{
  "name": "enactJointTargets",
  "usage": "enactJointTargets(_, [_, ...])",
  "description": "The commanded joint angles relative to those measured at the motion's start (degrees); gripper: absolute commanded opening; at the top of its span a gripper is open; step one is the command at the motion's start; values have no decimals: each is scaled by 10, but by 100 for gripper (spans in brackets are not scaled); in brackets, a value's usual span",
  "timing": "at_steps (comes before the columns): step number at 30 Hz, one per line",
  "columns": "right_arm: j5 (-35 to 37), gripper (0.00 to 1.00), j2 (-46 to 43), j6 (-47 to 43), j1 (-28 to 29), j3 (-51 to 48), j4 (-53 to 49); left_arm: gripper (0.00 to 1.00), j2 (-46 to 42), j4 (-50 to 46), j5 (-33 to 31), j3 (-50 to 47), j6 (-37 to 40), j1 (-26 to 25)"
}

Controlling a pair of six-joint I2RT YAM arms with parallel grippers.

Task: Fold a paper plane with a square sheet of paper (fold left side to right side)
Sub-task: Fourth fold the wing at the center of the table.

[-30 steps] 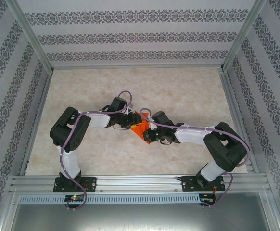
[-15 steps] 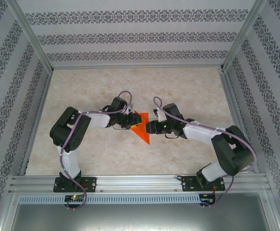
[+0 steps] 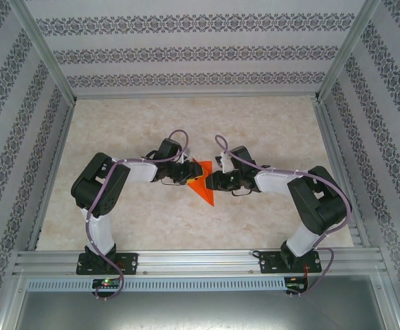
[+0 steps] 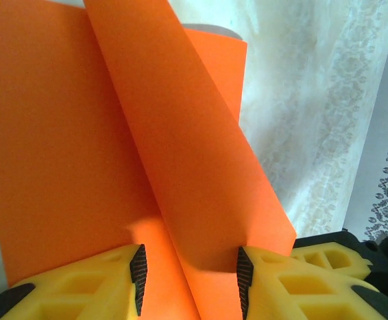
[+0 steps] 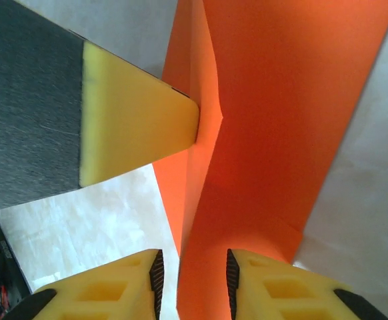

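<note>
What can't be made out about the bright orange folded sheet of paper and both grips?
- Top external: bright orange folded sheet of paper too small; left gripper and right gripper cover its upper part.
- Left wrist: sheet cut off by the frame edges; pinch unclear.
- Right wrist: sheet cut off top and bottom; pinch unclear.

We are in a robotics lab test cell. Bare aluminium posts (image 3: pixel 45 51) frame a box whose walls (image 3: pixel 193 51) are flat panels printed with striped damask wallpaper. The tabletop (image 3: pixel 186 117) wears a marble-look sheet. A cabled left arm (image 3: pixel 104 192) and right arm (image 3: pixel 310 206) stand bolted to a slotted aluminium rail (image 3: pixel 200 261) along its near edge.
</note>
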Motion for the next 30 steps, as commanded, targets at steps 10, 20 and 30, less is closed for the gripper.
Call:
enactJointTargets(10, [16,5,19,-24,-3,26,-29,44,8,-15,-15,3,3,-10])
enactJointTargets(20, [40,5,31,-41,-8,34,-53,44,6,-17,-15,1,6,-10])
enactJointTargets(30, [62,6,40,-55,-8,47,-75,44,4,-18,-16,1,6,-10])
